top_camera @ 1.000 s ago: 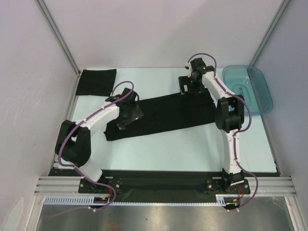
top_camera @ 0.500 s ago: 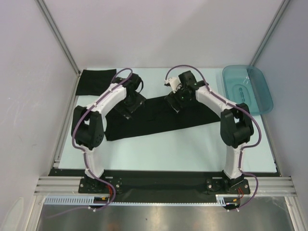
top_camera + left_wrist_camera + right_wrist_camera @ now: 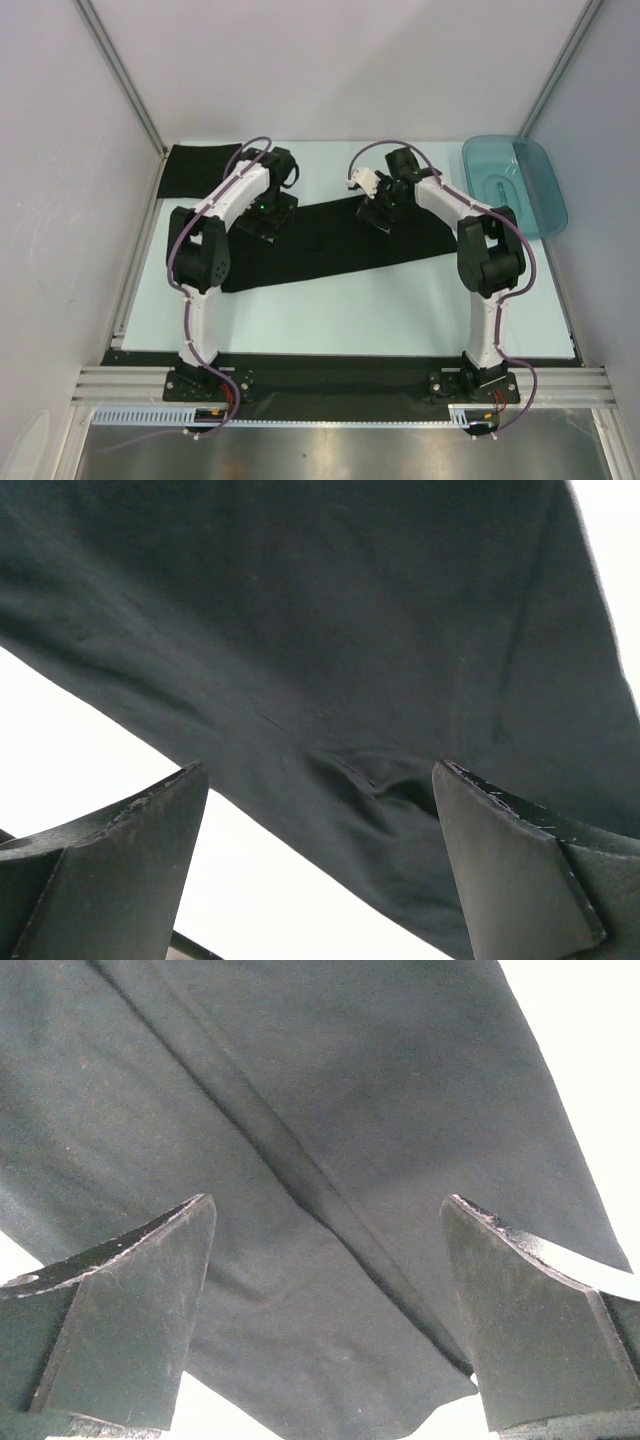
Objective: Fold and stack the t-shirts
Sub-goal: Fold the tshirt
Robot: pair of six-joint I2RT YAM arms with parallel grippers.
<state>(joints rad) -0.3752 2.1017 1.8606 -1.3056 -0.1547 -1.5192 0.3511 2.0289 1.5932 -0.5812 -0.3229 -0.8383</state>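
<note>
The black t-shirt (image 3: 330,245) lies flat across the middle of the table (image 3: 400,310) as a long, narrow band, apparently already doubled over lengthwise. Its long axis runs from side to side with a slight slant: the left end sits nearer the arm bases and the right end farther back, pointing toward the teal tray (image 3: 545,190) without reaching it. Which end carries the collar I cannot tell. The left gripper (image 3: 318,770) and the right gripper (image 3: 328,1200) both hang over the far long edge of the band, one toward each end. That spacing makes sense for cloth this wide, since one grip alone would let the rest sag or twist. Both are released, fingers spread wide with nothing between them; each wrist view shows bare cloth under the gap (a small pucker beneath the left, a straight seam or crease beneath the right). My judgement is that they are lined up either to pinch that far edge or to flatten it for the next fold. A second shirt (image 3: 200,170), already folded small, rests in the far left corner, well apart from the band, and likely marks where the stack goes.
</note>
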